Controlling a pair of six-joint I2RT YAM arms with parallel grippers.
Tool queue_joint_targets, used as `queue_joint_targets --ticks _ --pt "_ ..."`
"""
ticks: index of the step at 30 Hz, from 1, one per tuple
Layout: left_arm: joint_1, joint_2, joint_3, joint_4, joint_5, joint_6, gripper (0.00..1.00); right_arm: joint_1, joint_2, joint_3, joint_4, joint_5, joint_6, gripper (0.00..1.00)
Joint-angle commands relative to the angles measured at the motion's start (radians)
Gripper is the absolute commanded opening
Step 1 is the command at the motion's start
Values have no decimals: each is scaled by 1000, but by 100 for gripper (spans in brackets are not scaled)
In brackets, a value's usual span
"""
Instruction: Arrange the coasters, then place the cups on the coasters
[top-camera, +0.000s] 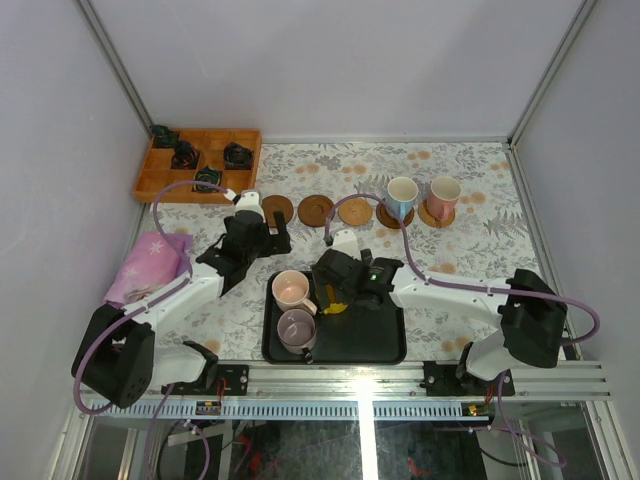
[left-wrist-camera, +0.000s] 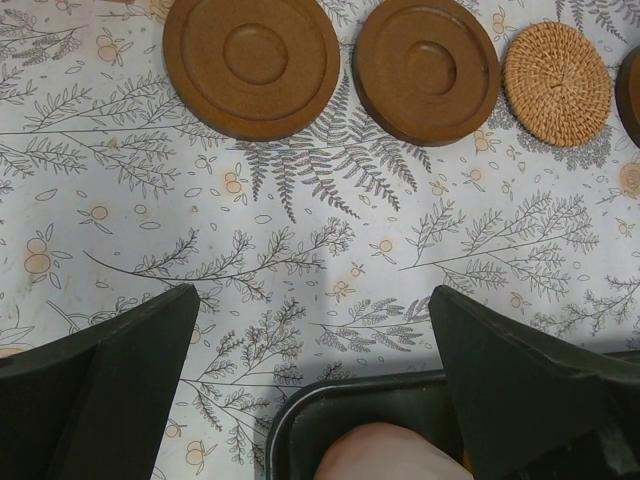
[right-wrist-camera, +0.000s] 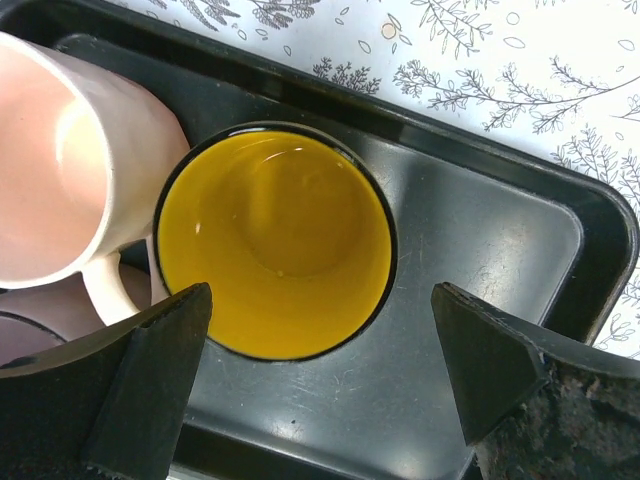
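Five coasters lie in a row at the back. Two bare wooden ones (top-camera: 277, 209) (top-camera: 315, 210) and a woven one (top-camera: 355, 211) are on the left. A white cup with a blue handle (top-camera: 402, 193) and a pink cup stand on the right two. In the black tray (top-camera: 380, 345) stand a pale pink cup (top-camera: 292, 290) and a mauve cup (top-camera: 297, 328). My right gripper (right-wrist-camera: 322, 292) hangs open over the yellow cup (right-wrist-camera: 275, 240), a finger on either side. My left gripper (left-wrist-camera: 312, 298) is open and empty over the cloth between the tray corner (left-wrist-camera: 300, 420) and the wooden coasters (left-wrist-camera: 252, 62).
A wooden compartment box (top-camera: 200, 160) holding small black objects sits at the back left. A pink patterned pouch (top-camera: 150, 262) lies by the left arm. White walls close in the table on three sides.
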Motion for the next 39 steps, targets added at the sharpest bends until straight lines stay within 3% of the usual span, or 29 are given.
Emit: queue_joint_targets --ticks 1,12,29,39 --pt "-17 -8 27 -10 -2 -9 100 46 28 55 -13 122 66 99" --pt "-46 6 38 -26 -2 3 100 111 4 101 -43 291 129 99" --pt "-69 -10 35 -36 -24 1 100 133 111 129 -31 184 107 99" --pt "-84 -11 33 -38 -29 1 100 136 76 80 -142 226 211 99"
